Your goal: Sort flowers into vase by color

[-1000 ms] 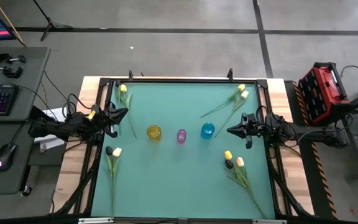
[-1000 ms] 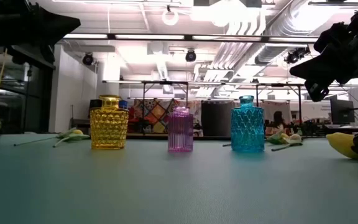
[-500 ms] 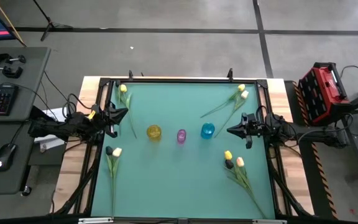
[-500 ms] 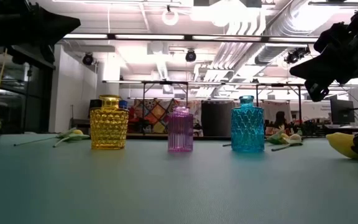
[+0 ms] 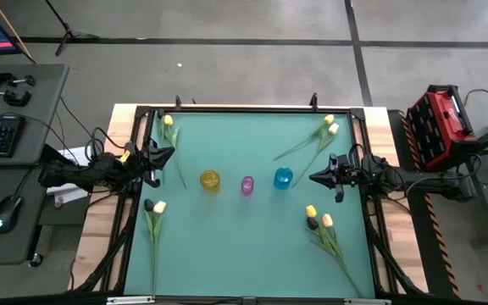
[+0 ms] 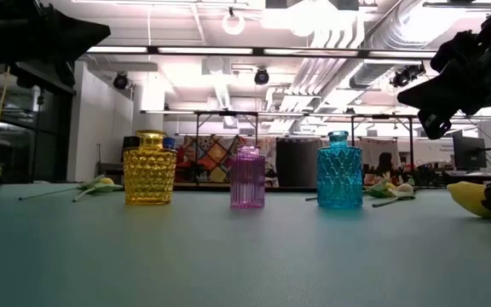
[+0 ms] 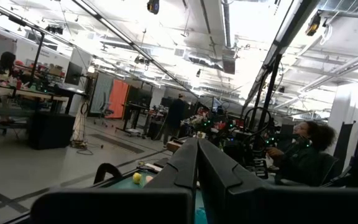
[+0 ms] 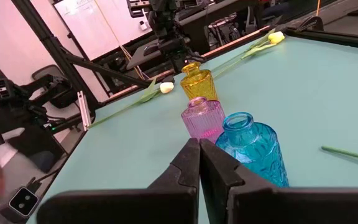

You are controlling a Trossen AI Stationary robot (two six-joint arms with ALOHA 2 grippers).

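The artificial tulips with thin green stems lie flat on the teal desk [image 5: 244,246] in four loose groups, none of them in a vase. A yellow-headed tulip [image 5: 168,121] lies at the far left corner, its stem running toward the left arm. Two pale yellow and cream tulips [image 5: 329,125] lie at the far right corner, stems slanting inward. Near the left edge, closer to the front, a dark-headed tulip and a cream tulip [image 5: 154,206] lie side by side. At the near right a yellow, a dark and a peach-pink tulip [image 5: 318,217] lie together, stems pointing to the front right corner.

Three small glass vases stand upright in a row across the middle of the desk, apart from one another: a yellow dimpled glass vase [image 5: 210,180] on the left, a pink ribbed glass vase [image 5: 247,185] in the middle and a blue scaled glass vase [image 5: 283,178] on the right. In the low view they show as yellow [image 6: 149,168], pink [image 6: 247,176] and blue [image 6: 339,170].

The left gripper [image 5: 169,154] hangs over the left edge of the desk, near the yellow tulip's stem, its jaws pressed together and holding nothing. The right gripper [image 5: 314,179] hangs just beside the blue vase, pointing at it, jaws likewise together and empty; in the right wrist view its closed tip [image 8: 199,152] sits before the blue vase [image 8: 252,148].
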